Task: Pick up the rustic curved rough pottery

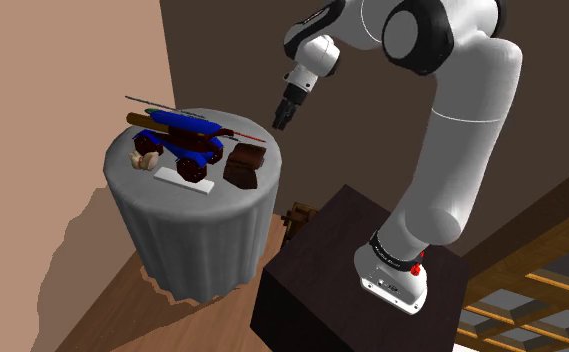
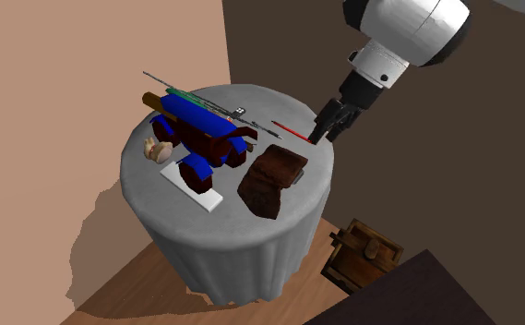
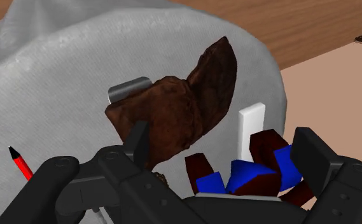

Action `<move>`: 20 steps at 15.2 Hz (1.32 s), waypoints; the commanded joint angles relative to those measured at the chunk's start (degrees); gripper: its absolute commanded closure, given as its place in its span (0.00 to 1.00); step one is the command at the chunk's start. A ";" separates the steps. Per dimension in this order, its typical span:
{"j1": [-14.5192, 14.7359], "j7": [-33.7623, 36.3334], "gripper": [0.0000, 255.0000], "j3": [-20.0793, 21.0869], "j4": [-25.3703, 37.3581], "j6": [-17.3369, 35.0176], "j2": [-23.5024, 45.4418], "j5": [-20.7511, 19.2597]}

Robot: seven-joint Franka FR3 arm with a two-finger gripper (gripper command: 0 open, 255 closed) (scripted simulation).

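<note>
Round worktop (image 1: pixel 172 215) (image 2: pixel 242 249) (image 3: pixel 58 83) draped in grey cloth, with the white arm reaching over it from the dark stand (image 1: pixel 322 270).

The hand (image 1: pixel 283 122) (image 2: pixel 323 134) (image 3: pixel 224 145) hangs in the air above the worktop's edge on the shoulder view's right. Its two black fingers are spread wide apart and grip nothing.

The pottery (image 1: pixel 244 165) (image 2: pixel 271 180) (image 3: pixel 179 111), a dark brown, rough, curved piece, rests on the cloth at the shoulder view's right side of the worktop, close to the edge. It sits below the hand and is not touched by it. In the wrist view it lies beyond the fingers, nearer to one of them, with one end curling upward to a blunt tip.

Just beside the pottery, toward the shoulder view's left, stands a blue and dark red toy (image 1: pixel 187 145) (image 2: pixel 205 138) (image 3: pixel 249 175) behind a white slab (image 1: pixel 184 181) (image 2: pixel 193 189) (image 3: pixel 251 127).

A red pencil (image 2: pixel 290 132) (image 3: pixel 21 164) lies on the cloth on the far side of the pottery, close under the hand in the second exterior view.

A small wooden box (image 1: pixel 297 218) (image 2: pixel 366 251) stands on the wooden floor between worktop and stand.
</note>
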 commanded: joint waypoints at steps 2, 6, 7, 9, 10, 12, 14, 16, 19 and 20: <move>-3.04 -5.11 0.00 2.31 6.77 -3.10 8.53 4.97; -7.29 -8.97 0.00 6.02 17.58 -7.43 19.47 9.36; -8.32 -9.56 0.00 6.99 20.56 -8.50 22.19 10.19; -10.32 -10.33 0.00 8.94 26.98 -10.64 27.71 11.59; -11.11 -10.48 0.00 9.73 29.78 -11.53 30.01 12.07; -11.27 -10.97 0.00 9.99 30.07 -10.93 31.08 12.35; -11.42 -11.45 0.00 10.23 30.41 -10.35 32.17 12.66; -11.58 -11.92 0.00 10.47 30.81 -9.79 33.30 12.96; -11.71 -12.27 0.00 10.67 31.16 -9.36 34.20 13.20; -11.77 -12.35 1.00 10.66 31.17 -9.36 34.27 13.19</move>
